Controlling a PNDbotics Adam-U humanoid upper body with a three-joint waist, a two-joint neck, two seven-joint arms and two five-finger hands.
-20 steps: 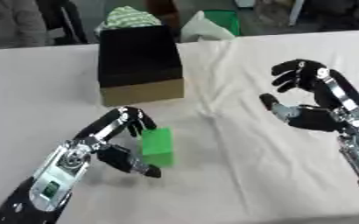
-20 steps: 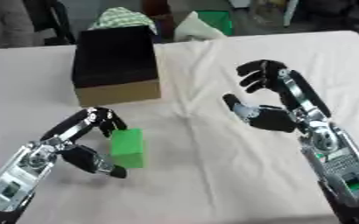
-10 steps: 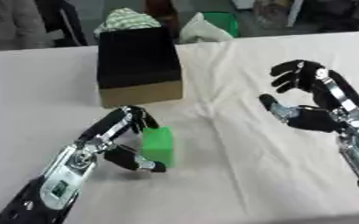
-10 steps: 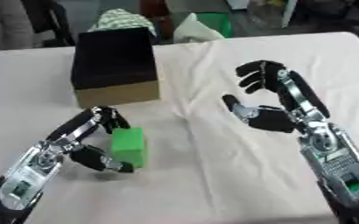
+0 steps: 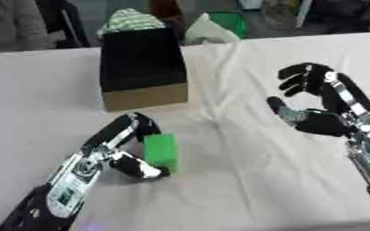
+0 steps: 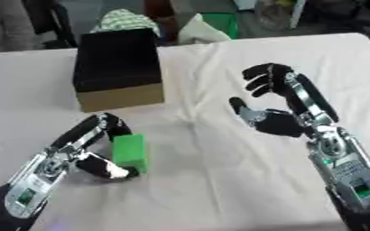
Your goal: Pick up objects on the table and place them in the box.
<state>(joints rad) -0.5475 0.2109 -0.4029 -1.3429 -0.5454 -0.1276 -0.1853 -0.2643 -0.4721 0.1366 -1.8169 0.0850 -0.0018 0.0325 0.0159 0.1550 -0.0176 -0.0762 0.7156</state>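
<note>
Near the box (image 5: 141,67), left hand (image 5: 129,149) clamps an unlabelled green block (image 5: 160,151); right hand (image 5: 318,106) hovers, fingers apart.

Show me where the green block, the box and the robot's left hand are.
green block (image 5: 161,150), left eye view, its front face.
box (image 5: 145,97), left eye view, its tan near wall.
left hand (image 5: 133,129), left eye view, fingers curled round the block.

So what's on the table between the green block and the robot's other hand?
Nothing but wrinkled white cloth. In the left eye view, the stretch from the green block, held in the left hand, to the open right hand is bare.
</note>
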